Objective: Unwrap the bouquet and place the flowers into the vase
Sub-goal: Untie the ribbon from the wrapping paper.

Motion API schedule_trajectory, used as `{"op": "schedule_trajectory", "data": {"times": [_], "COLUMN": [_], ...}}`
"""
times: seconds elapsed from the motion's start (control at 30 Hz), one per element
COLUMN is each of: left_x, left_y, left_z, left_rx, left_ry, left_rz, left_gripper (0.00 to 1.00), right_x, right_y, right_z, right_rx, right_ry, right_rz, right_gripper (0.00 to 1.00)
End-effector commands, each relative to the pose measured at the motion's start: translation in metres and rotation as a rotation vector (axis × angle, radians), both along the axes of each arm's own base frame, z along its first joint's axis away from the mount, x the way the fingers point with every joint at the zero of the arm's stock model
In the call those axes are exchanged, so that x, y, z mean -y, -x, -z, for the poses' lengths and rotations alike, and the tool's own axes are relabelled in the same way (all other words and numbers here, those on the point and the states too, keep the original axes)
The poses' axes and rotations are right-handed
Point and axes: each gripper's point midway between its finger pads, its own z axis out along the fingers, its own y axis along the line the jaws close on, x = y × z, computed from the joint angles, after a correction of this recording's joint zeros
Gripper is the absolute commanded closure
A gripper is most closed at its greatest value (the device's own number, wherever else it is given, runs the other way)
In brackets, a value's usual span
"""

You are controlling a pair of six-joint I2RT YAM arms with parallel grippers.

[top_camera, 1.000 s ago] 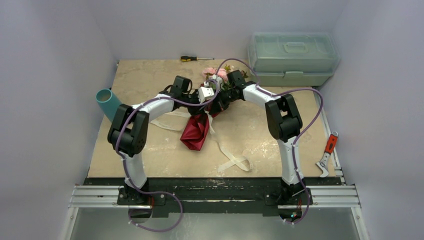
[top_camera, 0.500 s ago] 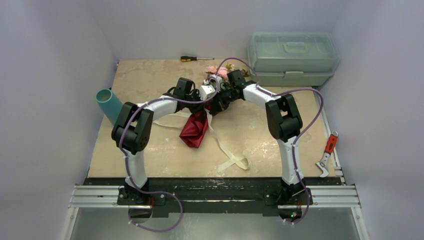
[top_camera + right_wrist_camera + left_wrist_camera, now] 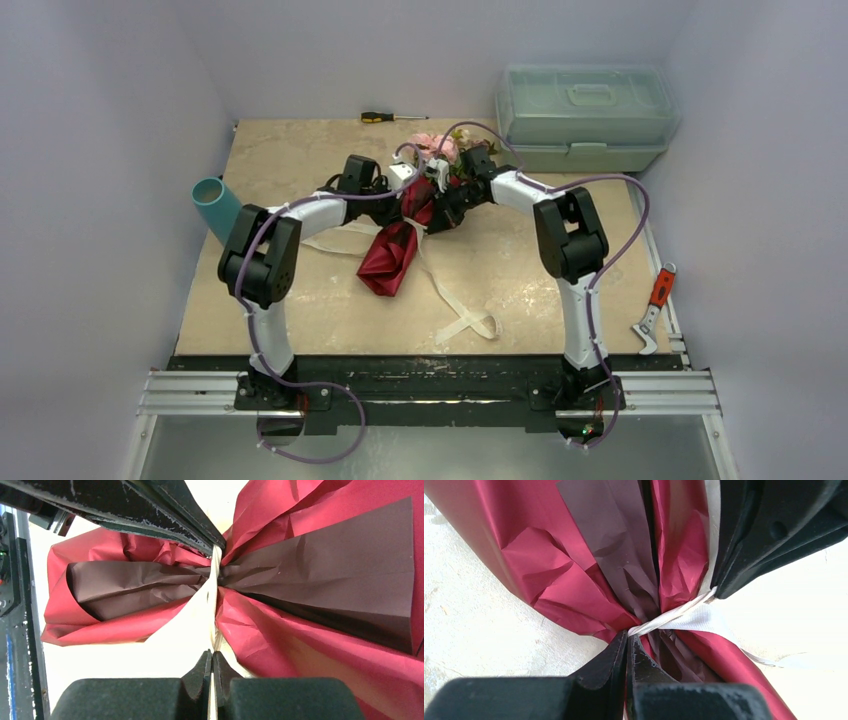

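Observation:
The bouquet lies mid-table, its maroon paper [image 3: 392, 258] pointing toward me and its pink flowers [image 3: 436, 146] toward the back. A cream ribbon [image 3: 684, 617] cinches the paper's waist. My left gripper [image 3: 629, 639] is shut on that ribbon at the waist, seen from above as the left gripper [image 3: 422, 190]. My right gripper [image 3: 213, 656] is shut on the same ribbon [image 3: 216, 587] from the opposite side, and from above the right gripper [image 3: 446, 206] is beside the left one. The teal vase [image 3: 214, 203] leans at the table's left edge.
A pale green toolbox [image 3: 584, 115] stands at the back right. At the back edge lies a screwdriver [image 3: 392, 117]. A red-handled tool [image 3: 655, 303] rests on the table's right edge. Loose ribbon tail [image 3: 466, 322] trails toward the front.
My left gripper has closed on the ribbon at the bouquet's waist. Both wrists have shifted slightly down.

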Motion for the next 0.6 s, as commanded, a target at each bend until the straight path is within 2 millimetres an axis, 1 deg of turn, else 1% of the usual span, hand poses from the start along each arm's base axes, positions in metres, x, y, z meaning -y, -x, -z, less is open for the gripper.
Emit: {"op": "schedule_trajectory", "data": {"times": [0.0,0.03,0.13,0.23,0.43,0.57], "left_x": [-0.045,-0.043,-0.035,-0.028,-0.019,-0.017], "left_y": [-0.019,-0.019,-0.016,-0.012,-0.006,-0.005], "left_z": [0.002,-0.001,-0.004,-0.005,-0.008,-0.01], "left_rx": [0.024,0.03,0.037,0.034,0.041,0.034], "left_ry": [-0.082,-0.077,-0.061,-0.049,-0.036,-0.02], "left_rz": [-0.121,-0.11,-0.074,-0.051,-0.033,-0.035], "left_gripper": [1.0,1.0,1.0,1.0,1.0,1.0], "right_x": [0.021,0.02,0.015,0.006,-0.018,-0.036], "right_y": [0.009,0.008,0.006,0.005,0.004,-0.002], "right_z": [-0.029,-0.036,-0.054,-0.065,-0.082,-0.082], "right_rx": [-0.025,-0.011,0.018,0.023,0.047,0.063], "right_ry": [0.022,0.009,-0.029,-0.054,-0.096,-0.105], "right_rz": [0.02,0.019,0.019,0.014,-0.005,-0.013], "right_gripper": [0.9,0.86,0.79,0.75,0.73,0.72]}}
